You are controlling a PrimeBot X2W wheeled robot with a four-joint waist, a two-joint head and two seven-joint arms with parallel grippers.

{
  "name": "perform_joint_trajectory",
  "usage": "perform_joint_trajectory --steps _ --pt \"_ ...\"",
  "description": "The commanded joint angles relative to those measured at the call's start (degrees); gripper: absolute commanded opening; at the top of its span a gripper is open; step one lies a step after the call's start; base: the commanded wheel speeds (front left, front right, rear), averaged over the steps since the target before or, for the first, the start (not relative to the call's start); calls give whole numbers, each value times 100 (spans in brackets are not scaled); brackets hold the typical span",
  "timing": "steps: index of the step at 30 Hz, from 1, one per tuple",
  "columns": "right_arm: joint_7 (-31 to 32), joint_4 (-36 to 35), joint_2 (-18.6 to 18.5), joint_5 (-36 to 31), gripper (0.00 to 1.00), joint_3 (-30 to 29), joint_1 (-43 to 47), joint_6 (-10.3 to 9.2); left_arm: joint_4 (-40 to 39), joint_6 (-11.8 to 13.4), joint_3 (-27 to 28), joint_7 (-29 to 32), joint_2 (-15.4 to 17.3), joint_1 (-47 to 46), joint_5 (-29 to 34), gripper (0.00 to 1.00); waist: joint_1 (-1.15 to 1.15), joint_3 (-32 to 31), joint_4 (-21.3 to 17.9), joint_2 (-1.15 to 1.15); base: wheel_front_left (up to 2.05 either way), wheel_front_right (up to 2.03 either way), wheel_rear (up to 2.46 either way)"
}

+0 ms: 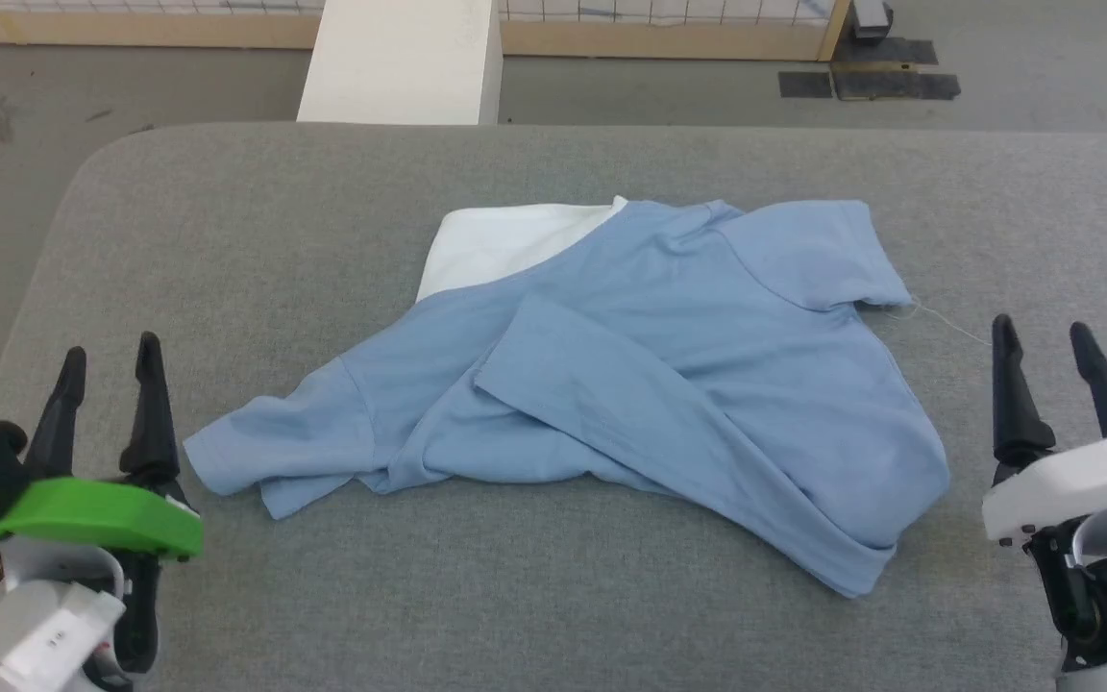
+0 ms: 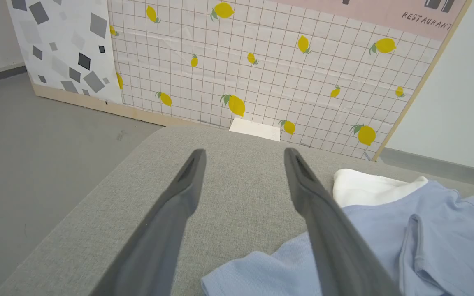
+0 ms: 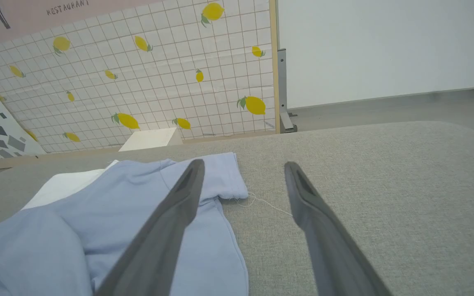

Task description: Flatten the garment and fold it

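A light blue short-sleeved shirt (image 1: 630,384) lies crumpled and partly folded over itself in the middle of the grey padded table (image 1: 227,240). A white piece (image 1: 496,245) shows under its far left part. One sleeve (image 1: 265,452) reaches toward my left gripper (image 1: 110,351), which stands open just left of it, holding nothing. The other sleeve (image 1: 823,250) lies at the far right, with a loose thread (image 1: 947,327) trailing from it. My right gripper (image 1: 1044,332) is open beside the shirt's right edge, holding nothing. The shirt (image 2: 405,246) also shows in the left wrist view, and the shirt (image 3: 97,230) in the right wrist view.
A white rectangular box (image 1: 405,62) stands on the floor behind the table's far edge. Behind it runs a tiled wall panel with lemon prints (image 2: 282,61). Bare grey table surface surrounds the shirt on all sides, with rounded corners at the far left.
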Motion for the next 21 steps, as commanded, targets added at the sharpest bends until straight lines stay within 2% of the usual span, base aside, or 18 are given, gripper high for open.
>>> perform_joint_trajectory --steps 1,4,9,13,17,21 --pt "167 14 4 -54 100 -24 -89 -8 -66 34 0 -106 -44 85 145 100 0 71 28 23 0 0 0" --pt "875 76 4 -252 100 5 -439 -8 -158 19 39 -214 -134 145 288 100 0 213 28 23 0 0 0" --pt "2572 433 -62 -877 100 319 -1273 -8 -244 -44 103 -248 -197 64 383 100 0 515 58 23 0 0 0" --pt "3927 884 -283 -1327 100 618 -1981 -8 -280 -134 101 -255 -234 -127 395 100 0 806 175 23 0 0 0" --pt "4768 1219 -408 -1459 100 851 -2384 -8 -283 -224 69 -259 -276 -338 405 100 0 1063 314 23 0 0 0" --pt "5349 1426 -502 -1368 100 1205 -2421 -8 -240 -280 90 -260 -303 -449 410 100 0 1219 386 23 0 0 0"
